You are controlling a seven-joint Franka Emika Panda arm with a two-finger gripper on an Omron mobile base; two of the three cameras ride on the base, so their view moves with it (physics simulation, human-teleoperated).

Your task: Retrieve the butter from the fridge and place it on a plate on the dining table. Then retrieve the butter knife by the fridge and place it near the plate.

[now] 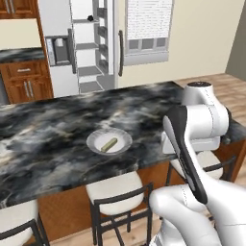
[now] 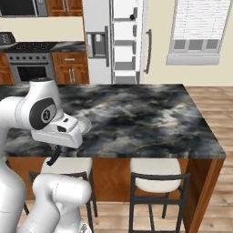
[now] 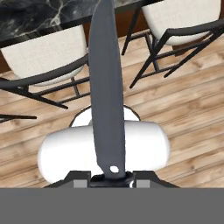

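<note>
One butter [image 1: 109,143] stick lies at a slant inside the plate [image 1: 96,139], which sits on the dining table [image 1: 43,129] near its front edge, above a cushioned stool [image 1: 115,187]. Left base view: the fridge [image 1: 91,43] stands at the far wall with one door open, shelves visible; a window [image 1: 148,29] is to its right. The white arm rises at lower right, folded in front of the table edge, well apart from the plate. Right base view: the same marbled table [image 2: 150,118] runs across the middle, two stools [image 2: 157,175] tucked under it; the fridge [image 2: 123,41] is behind, a stove [image 2: 29,63] to its left. The arm's hand is in front of the tabletop at left, and a dark slim piece [image 2: 53,157] pokes down from it. Hand view: the gripper [image 3: 113,175] is closed narrow on the butter knife [image 3: 107,87], a long dark blade running straight up the frame from between the fingers. Behind the knife are the wooden floor [image 3: 192,113] and two stool seats [image 3: 48,52] under the table edge.
</note>
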